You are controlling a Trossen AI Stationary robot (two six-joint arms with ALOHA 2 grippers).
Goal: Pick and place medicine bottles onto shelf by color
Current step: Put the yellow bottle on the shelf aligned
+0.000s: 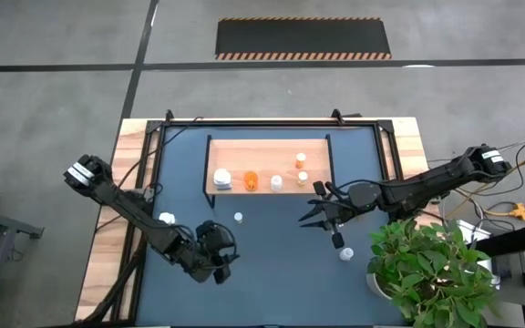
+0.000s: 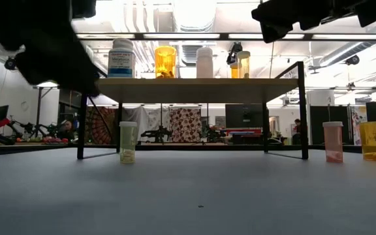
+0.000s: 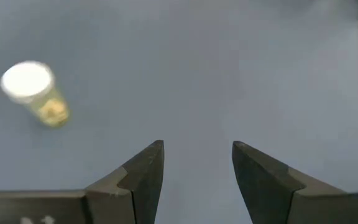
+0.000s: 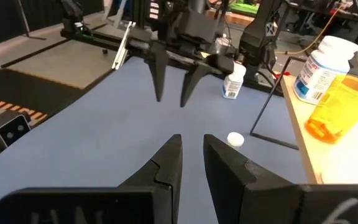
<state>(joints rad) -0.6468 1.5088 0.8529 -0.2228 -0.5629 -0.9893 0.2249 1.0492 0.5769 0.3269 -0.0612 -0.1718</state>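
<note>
While the left gripper's fingers gape empty | dark blue tabletop [image 1: 272, 264] bears shelf [image 1: 267, 150] | workshop behind.

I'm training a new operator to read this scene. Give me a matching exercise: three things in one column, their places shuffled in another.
Things:
1. large white medicine bottle with a blue label
2. green potted plant
3. left gripper

Places:
A. over the bare dark blue tabletop, fingers apart
B. on the light-wood shelf
C. at the table's right edge, near the right arm

Pairs: 1-B, 2-C, 3-A
</note>
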